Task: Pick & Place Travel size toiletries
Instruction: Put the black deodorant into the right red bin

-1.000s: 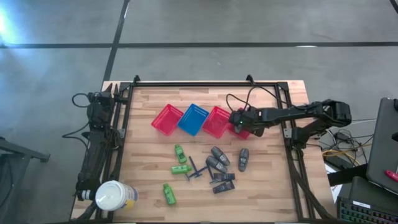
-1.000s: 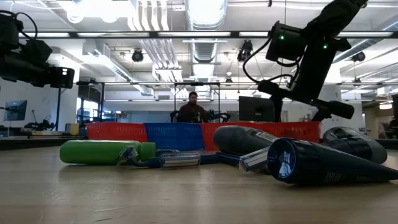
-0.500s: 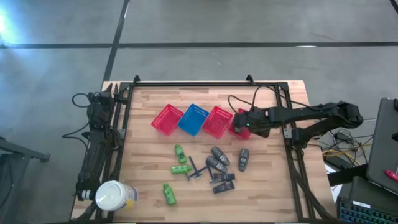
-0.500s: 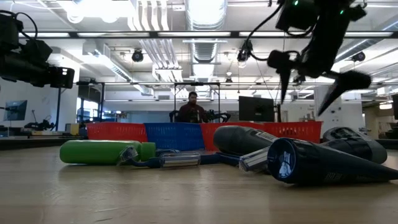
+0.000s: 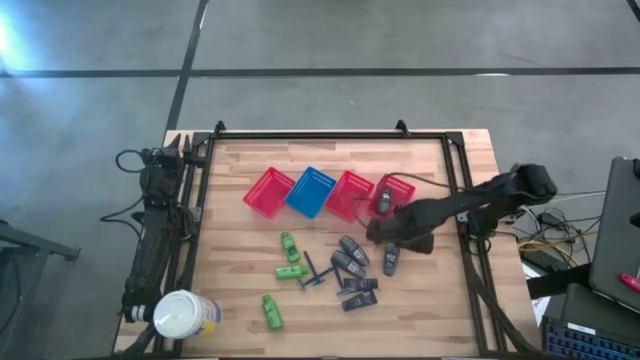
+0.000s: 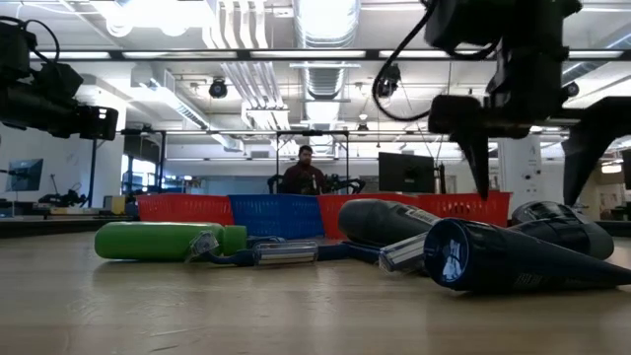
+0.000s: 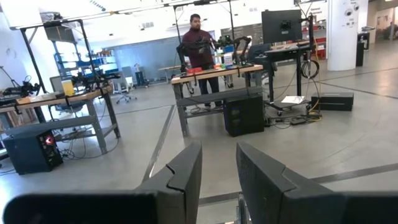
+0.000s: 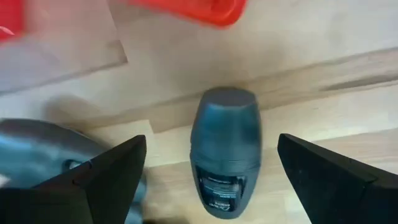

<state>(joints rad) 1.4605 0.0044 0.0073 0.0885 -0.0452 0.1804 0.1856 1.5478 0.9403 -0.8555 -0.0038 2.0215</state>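
Note:
My right gripper (image 8: 210, 142) is open wide and hovers low over a lone dark grey oblong container (image 8: 225, 149), one finger on either side of it, apart from it. In the high view that gripper (image 5: 386, 233) stands just beyond the container (image 5: 391, 257), which lies flat on the table. Other dark grey containers (image 5: 351, 252), three green bottles (image 5: 291, 271), thin T-shaped sticks (image 5: 313, 275) and black packets (image 5: 358, 293) lie mid-table. One dark grey container (image 5: 385, 197) lies in the rightmost red basket. My left gripper (image 7: 219, 180) is open, parked at the table's left edge.
A row of mesh baskets stands beyond the items: red (image 5: 268, 192), blue (image 5: 310, 191), red (image 5: 349, 194) and another red one (image 5: 396, 185). A large white jar (image 5: 183, 315) sits at the near left corner. A person (image 7: 200, 43) stands in the room behind.
My right gripper left the rightmost red basket, moved toward the near edge and came down over the lone dark grey container; its fingers have spread apart. A dark grey container now shows lying in that basket.

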